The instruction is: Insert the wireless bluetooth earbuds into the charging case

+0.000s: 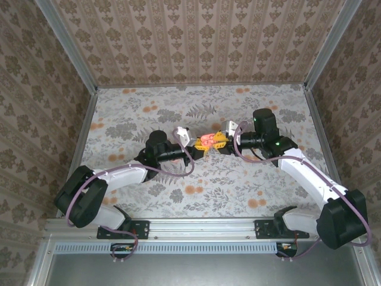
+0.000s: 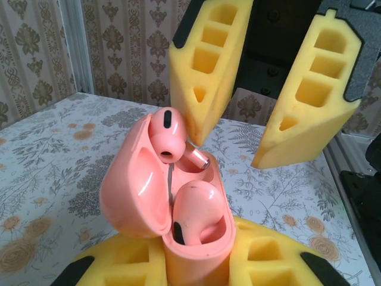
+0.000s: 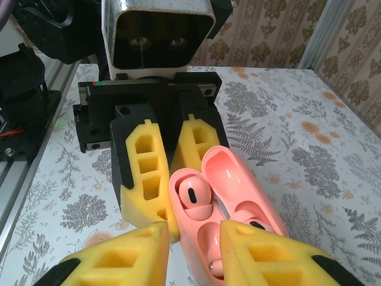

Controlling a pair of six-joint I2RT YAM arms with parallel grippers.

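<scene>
A salmon-pink charging case (image 2: 149, 196) stands with its lid swung open, and my left gripper (image 2: 196, 265) is shut on its base between yellow foam fingers. One earbud (image 2: 199, 208) sits in the slot nearer the left wrist. The other earbud (image 2: 166, 132) lies tilted over the far slot, head against the lid, its metal-tipped stem showing. My right gripper (image 2: 229, 152) hovers just past the case with its jaws apart and nothing between them. In the right wrist view, the case (image 3: 229, 173) lies beyond the right fingertips (image 3: 119, 256), with the seated earbud (image 3: 193, 193) and the tilted one (image 3: 257, 225). From above, both grippers meet at the case (image 1: 207, 140).
The table (image 1: 149, 113) has a floral cloth with orange flower prints. Patterned walls and metal corner posts (image 1: 89, 113) close it in on three sides. The left arm's camera housing (image 3: 158, 36) faces the right wrist closely.
</scene>
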